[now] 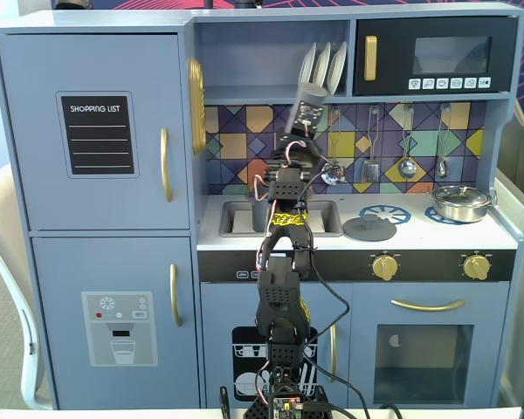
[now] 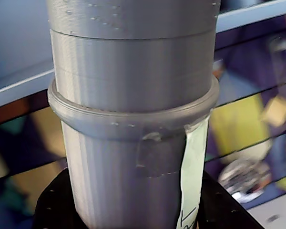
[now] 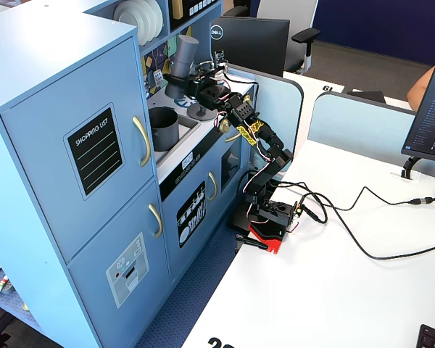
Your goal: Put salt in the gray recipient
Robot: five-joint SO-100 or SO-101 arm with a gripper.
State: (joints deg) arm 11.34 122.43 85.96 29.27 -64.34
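Arm [image 3: 264, 156] stretches up from the near table [image 3: 333, 290] toward the toy kitchen [image 1: 96, 131], wrist raised above the sink [image 1: 236, 218]. Gripper [image 1: 307, 109] jaws pinch a gray shaker [image 2: 133, 95], held upright over the gray pot [image 3: 164, 128] in the sink.

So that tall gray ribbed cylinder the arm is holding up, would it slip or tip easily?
The tall gray ribbed plastic cylinder looks rigid and probably light, like printed plastic. Its fine ridges and raised collar likely help against slipping. Being tall and narrow, as a fixed view shows, it would probably tip or roll if set down carelessly.
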